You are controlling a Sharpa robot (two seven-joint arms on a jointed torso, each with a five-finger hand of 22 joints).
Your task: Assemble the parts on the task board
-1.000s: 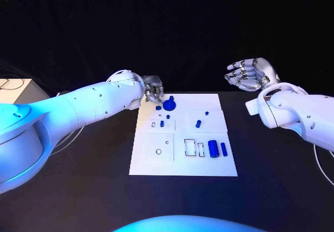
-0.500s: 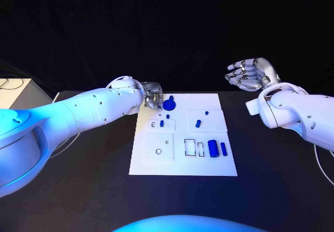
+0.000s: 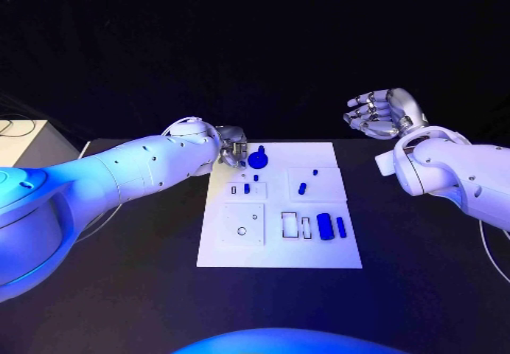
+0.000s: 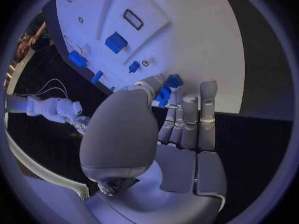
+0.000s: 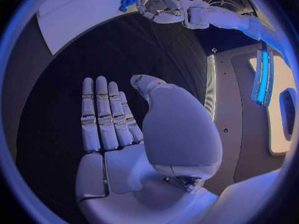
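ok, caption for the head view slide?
Left hand reaches a blue part at the task board's far edge; right hand raised, empty.

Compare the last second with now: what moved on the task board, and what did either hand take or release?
The left hand has just reached the small blue part beside the round one at the far left corner of the task board; its forearm has swung slightly toward the board, and the round part barely shifted. The right hand stayed raised and holds nothing. The other blue parts lie as before.

the left hand (image 3: 232,144) covers part of the small blue part (image 3: 259,159) it has reached, so its full shape is unclear. the small parts (image 3: 301,189) on the task board (image 3: 278,254) are too tiny to identify.
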